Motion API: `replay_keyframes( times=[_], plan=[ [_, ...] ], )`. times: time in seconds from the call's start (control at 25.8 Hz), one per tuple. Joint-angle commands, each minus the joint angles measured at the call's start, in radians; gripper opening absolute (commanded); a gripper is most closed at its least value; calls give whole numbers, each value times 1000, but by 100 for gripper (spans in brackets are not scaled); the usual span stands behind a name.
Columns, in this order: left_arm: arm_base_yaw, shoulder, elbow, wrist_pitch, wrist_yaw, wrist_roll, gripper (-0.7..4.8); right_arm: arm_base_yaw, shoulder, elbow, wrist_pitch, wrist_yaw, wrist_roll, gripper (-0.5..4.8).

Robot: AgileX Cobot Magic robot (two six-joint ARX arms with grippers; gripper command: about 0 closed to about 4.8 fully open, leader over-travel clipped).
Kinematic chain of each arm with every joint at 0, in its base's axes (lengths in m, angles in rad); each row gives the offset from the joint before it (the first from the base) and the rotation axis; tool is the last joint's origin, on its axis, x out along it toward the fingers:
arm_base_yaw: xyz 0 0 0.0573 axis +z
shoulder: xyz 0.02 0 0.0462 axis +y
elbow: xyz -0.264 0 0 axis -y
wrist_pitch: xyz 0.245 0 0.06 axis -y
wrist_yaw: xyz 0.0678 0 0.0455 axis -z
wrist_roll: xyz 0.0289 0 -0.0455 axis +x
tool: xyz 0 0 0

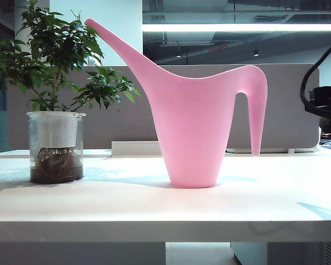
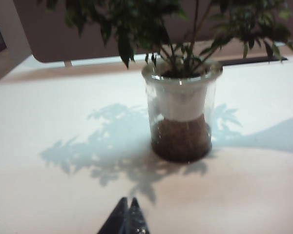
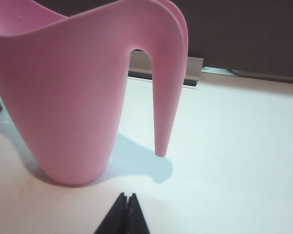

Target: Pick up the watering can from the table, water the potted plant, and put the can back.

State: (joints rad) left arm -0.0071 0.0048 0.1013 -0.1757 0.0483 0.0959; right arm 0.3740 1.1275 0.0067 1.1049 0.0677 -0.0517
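The right hand (image 3: 127, 197) hangs pinched closed and empty, just short of the watering can (image 3: 68, 97); the left hand (image 2: 128, 202), closed too, faces the potted plant (image 2: 181, 114). The can stands upright on the white desk (image 1: 154, 204), beside the plant. Smooth pink plastic — likely light, stiff, slippery; its arched handle offers the best hold.

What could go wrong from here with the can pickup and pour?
1. Right gripper is shut, facing the watering can; unless it opens, it may shove the tall, narrow-based can over.
2. The handle's free point hangs open, so a grasp could slide off.
3. The spout already sits near the potted plant; lifting could snag leaves.
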Motion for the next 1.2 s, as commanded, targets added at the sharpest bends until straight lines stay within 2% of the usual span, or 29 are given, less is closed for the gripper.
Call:
replay_keyframes(
  times=[0.04, 0.19, 0.81, 1.01, 1.05, 1.2],
  plan=[
    [0, 2, -44, 13, -9, -30, -5, 0, -1, -6, 3, 0, 3, -1],
    [0, 2, -92, -3, -7, -109, -5, 0, -2, -6, -9, 1, 3, -1],
    [0, 2, -92, -4, -2, -108, -5, -5, -29, -7, -16, 0, 3, -1],
    [0, 2, -92, -4, 0, -108, -5, -5, -331, -6, -264, 1, 3, -1],
    [0, 2, -92, -3, -1, -108, -5, -8, -444, -6, -337, 0, 3, -1],
    [0, 2, -92, -4, 0, -108, -5, -115, -655, -6, -396, -25, 3, -1]
  ],
)
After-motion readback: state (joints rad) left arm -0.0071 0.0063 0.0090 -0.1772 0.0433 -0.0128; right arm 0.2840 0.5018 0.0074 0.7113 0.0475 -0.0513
